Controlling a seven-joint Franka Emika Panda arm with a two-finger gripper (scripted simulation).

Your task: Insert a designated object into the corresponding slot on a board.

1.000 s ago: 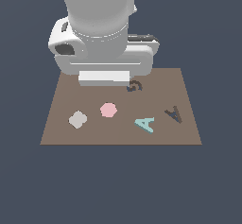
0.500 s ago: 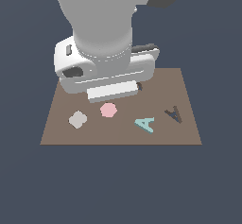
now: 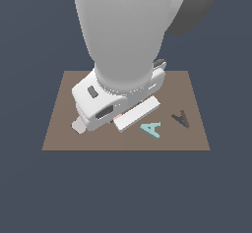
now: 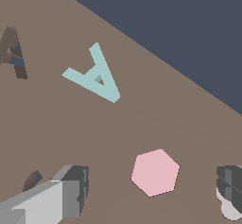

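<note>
The pale teal "A" block point(image 3: 151, 128) lies flat on the brown board point(image 3: 187, 87), to the exterior view's right of my hand point(image 3: 115, 101). In the wrist view the same "A" block point(image 4: 94, 74) rests apart from the gripper. The dark A-shaped slot point(image 3: 180, 118) sits just beyond it on the exterior view's right, and shows in the wrist view as a recess point(image 4: 13, 53). My gripper point(image 4: 152, 184) is open and holds nothing. Its fingers point(image 4: 73, 190) stand wide apart above the board, either side of the pink hexagon.
The pink hexagon point(image 4: 155, 172) lies between the fingers. A grey rounded square point(image 3: 78, 127) peeks out from under the hand. Part of the dark curled recess point(image 4: 33, 179) shows by one finger. The board's edge point(image 4: 142, 41) runs past the teal block.
The hand has come down and toward the board's front edge, turning as it went. It now covers the pink hexagon and most of the grey square. The teal block has not moved.
</note>
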